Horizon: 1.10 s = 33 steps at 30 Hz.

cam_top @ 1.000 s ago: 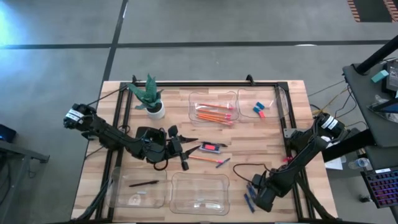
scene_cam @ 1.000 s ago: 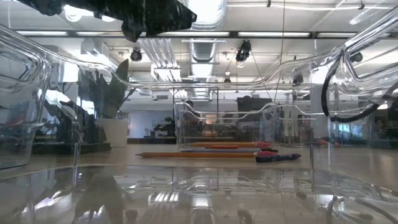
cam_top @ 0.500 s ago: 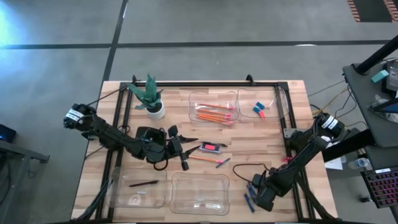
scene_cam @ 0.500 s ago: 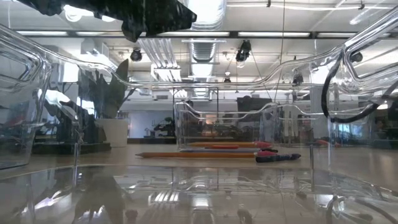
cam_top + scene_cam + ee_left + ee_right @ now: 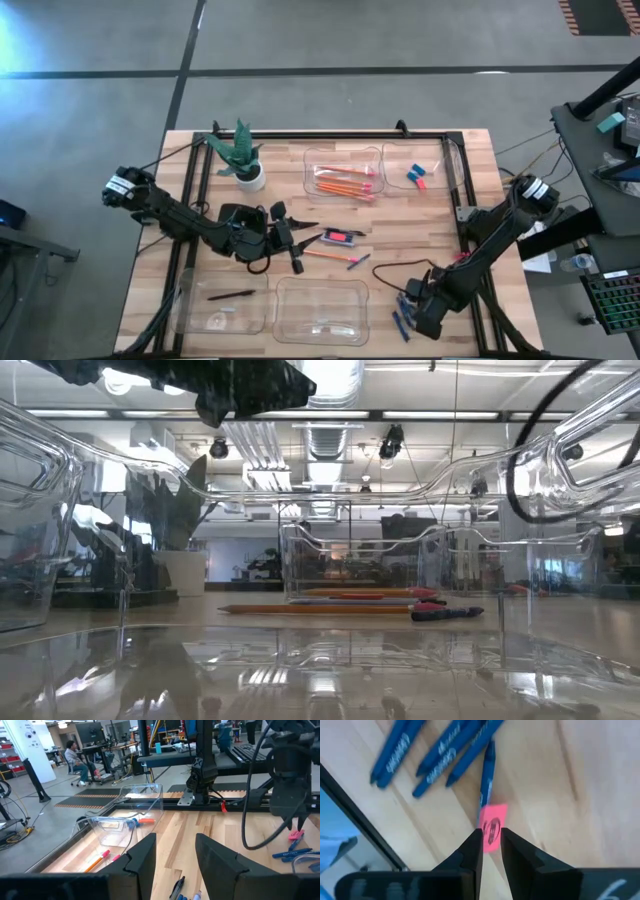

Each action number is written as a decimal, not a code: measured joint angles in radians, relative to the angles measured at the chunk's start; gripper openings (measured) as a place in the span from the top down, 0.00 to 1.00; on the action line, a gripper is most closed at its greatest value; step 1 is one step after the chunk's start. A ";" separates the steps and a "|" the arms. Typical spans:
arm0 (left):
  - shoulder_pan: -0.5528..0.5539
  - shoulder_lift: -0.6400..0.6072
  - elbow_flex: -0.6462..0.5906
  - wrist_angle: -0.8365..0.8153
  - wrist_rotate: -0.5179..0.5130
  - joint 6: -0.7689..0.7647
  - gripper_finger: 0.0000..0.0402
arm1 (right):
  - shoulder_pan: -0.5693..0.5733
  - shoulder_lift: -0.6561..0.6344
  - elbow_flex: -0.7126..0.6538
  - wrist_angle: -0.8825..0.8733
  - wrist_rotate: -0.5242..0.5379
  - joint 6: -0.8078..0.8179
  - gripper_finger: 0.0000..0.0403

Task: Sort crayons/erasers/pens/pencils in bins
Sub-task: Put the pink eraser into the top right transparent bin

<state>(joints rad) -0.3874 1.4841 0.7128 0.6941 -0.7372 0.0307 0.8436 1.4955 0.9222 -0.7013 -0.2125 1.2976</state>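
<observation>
Pink eraser [image 5: 492,829], dark-blue crayons [image 5: 445,751], orange pink-ended pencils [image 5: 345,184]

crayon wrappers: the dark-blue crayons [image 5: 445,752] in the right wrist view carry light printed lettering along their paper sleeves, shaped like a cursive brand name, but it is blurred and cannot be read.
pink eraser: the pink eraser [image 5: 491,827] between the right end effector's [image 5: 490,845] fingertips bears a dark round printed mark; no letters can be made out in it.
left arm tag: a small white label [image 5: 120,185] sits on the left arm near its base in the high view; any writing on it is too small to read.
other views: no readable text, numbers or signs.
</observation>
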 joint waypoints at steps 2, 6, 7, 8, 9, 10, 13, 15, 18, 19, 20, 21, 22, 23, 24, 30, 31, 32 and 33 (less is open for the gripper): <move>0.000 0.000 0.000 0.000 0.000 0.000 0.69 | 0.000 -0.005 0.000 0.001 0.034 0.002 0.85; 0.000 0.000 0.000 0.000 0.000 0.000 0.69 | -0.001 -0.004 0.000 0.001 0.120 0.068 0.85; 0.000 0.000 0.000 0.000 0.000 0.000 0.69 | -0.004 -0.003 0.000 0.001 0.124 0.089 0.85; 0.000 0.000 0.000 0.000 0.000 0.000 0.69 | -0.005 -0.003 0.000 0.001 0.126 0.107 0.85; 0.000 0.000 0.000 0.000 0.000 0.000 0.69 | -0.005 -0.003 0.000 0.001 0.127 0.127 0.85; 0.000 0.000 0.000 0.000 0.000 0.000 0.69 | -0.005 -0.003 0.000 0.001 0.124 0.149 0.84; 0.000 0.000 0.000 0.000 0.000 0.000 0.69 | -0.004 -0.003 0.000 0.005 0.090 0.214 0.79; 0.000 0.000 0.000 0.000 0.000 0.000 0.69 | -0.004 -0.003 0.000 0.009 0.058 0.263 0.74; 0.000 0.000 0.000 0.000 0.000 0.000 0.69 | -0.004 -0.003 0.000 0.021 0.047 0.321 0.67; 0.000 0.000 0.000 0.000 0.000 0.000 0.69 | -0.004 -0.002 0.000 0.032 0.046 0.332 0.65; 0.000 0.000 0.000 0.000 0.000 0.000 0.69 | -0.004 -0.002 0.000 0.046 0.045 0.335 0.63; 0.000 0.000 0.000 0.000 0.000 0.000 0.69 | -0.002 -0.001 0.000 0.058 0.043 0.336 0.62; 0.000 0.000 0.000 0.000 0.000 0.000 0.69 | -0.002 0.002 0.000 0.071 0.040 0.335 0.62; 0.000 0.000 0.000 0.000 0.000 0.000 0.69 | 0.000 0.006 0.000 0.085 0.037 0.334 0.62; 0.000 0.000 0.000 0.000 0.000 0.000 0.69 | 0.003 0.011 0.000 0.095 0.033 0.332 0.61; 0.000 0.000 0.000 0.000 0.000 0.000 0.69 | 0.018 0.047 0.000 0.080 0.021 0.286 0.65; 0.000 0.000 0.000 0.000 0.000 0.000 0.69 | 0.018 0.048 0.000 0.078 0.021 0.280 0.66; 0.000 0.000 0.000 0.000 0.000 0.000 0.69 | 0.018 0.051 0.000 0.078 0.021 0.275 0.67; 0.000 0.000 0.000 0.000 0.000 0.000 0.69 | 0.018 0.051 0.000 0.075 0.021 0.272 0.67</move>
<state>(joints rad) -0.3874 1.4841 0.7128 0.6941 -0.7372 0.0305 0.8619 1.5469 0.9218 -0.6267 -0.1915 1.5693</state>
